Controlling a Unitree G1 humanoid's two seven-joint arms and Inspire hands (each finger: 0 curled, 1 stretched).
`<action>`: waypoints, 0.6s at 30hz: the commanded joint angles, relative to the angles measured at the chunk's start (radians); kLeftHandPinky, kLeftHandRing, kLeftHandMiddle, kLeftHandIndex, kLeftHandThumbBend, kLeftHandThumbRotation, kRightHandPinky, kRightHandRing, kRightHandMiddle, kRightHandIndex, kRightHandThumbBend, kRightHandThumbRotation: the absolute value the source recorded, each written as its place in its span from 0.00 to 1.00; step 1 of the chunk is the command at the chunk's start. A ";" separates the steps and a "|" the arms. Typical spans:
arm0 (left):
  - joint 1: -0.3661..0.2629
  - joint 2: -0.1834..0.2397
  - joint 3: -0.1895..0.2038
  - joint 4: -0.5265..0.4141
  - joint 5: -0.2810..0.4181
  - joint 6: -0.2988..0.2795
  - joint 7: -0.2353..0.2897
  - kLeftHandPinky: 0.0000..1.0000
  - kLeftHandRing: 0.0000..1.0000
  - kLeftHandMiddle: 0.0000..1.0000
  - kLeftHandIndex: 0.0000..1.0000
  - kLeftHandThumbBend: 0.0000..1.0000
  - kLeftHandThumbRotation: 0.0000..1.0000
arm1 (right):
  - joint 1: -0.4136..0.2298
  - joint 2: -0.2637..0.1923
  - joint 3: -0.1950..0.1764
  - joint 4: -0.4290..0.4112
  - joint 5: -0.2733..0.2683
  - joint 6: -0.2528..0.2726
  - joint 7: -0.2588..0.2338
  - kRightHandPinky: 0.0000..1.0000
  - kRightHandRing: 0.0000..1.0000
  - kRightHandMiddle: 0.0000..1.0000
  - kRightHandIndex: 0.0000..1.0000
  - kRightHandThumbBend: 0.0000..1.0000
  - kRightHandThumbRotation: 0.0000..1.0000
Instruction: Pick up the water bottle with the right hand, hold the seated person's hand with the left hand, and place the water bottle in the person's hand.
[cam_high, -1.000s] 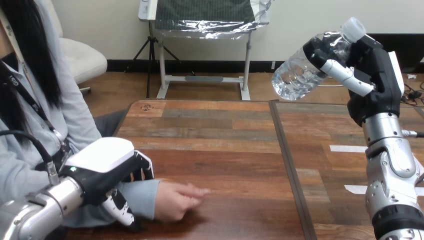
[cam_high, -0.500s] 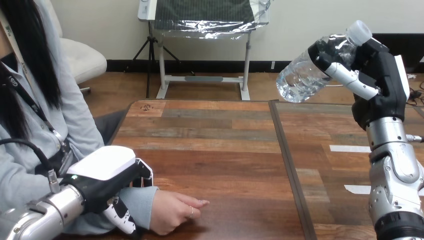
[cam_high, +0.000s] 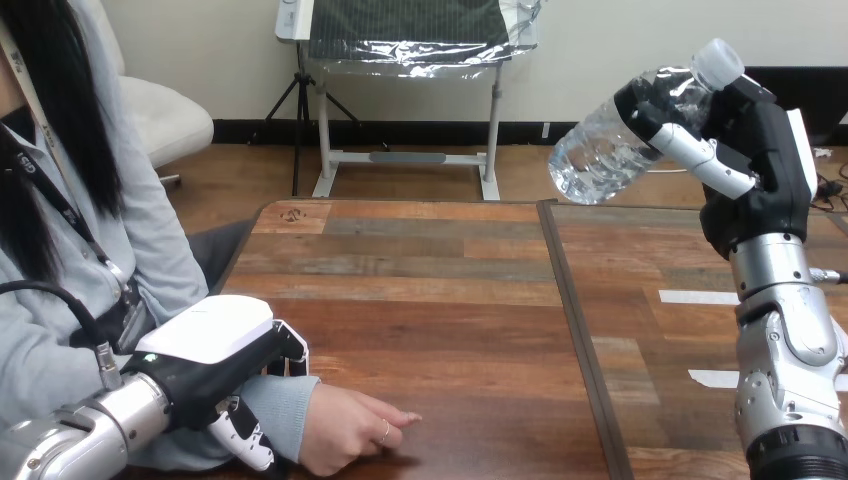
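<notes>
Head view: right hand (cam_high: 755, 150) clamped round plastic water bottle (cam_high: 610, 150), high above the table (cam_high: 450, 300), far right. Near the table's left edge, left hand (cam_high: 215, 365) curls round the person's wrist (cam_high: 290, 400). Bottle looks light, thin-walled, slick; grip mid-body.

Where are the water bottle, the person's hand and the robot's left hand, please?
water bottle (cam_high: 608, 152), head view, on its clear body.
person's hand (cam_high: 345, 442), head view, on the back of the hand.
left hand (cam_high: 208, 332), head view, on its white back shell.
</notes>
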 joint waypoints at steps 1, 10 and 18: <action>-0.034 -0.008 0.002 -0.060 -0.032 -0.022 0.008 0.30 0.33 0.39 0.41 0.91 0.00 | -0.044 0.001 -0.006 -0.086 0.014 -0.002 -0.003 0.28 0.37 0.44 0.45 0.67 0.00; -0.032 -0.004 0.009 -0.070 -0.036 -0.022 0.010 0.31 0.33 0.38 0.40 0.91 0.00 | -0.036 0.001 -0.003 -0.104 0.008 0.009 -0.002 0.28 0.37 0.45 0.45 0.65 0.00; -0.038 0.003 0.011 -0.077 -0.030 -0.012 0.000 0.35 0.35 0.39 0.41 0.91 0.00 | -0.033 0.004 -0.002 -0.115 0.010 0.012 0.001 0.28 0.37 0.46 0.45 0.65 0.00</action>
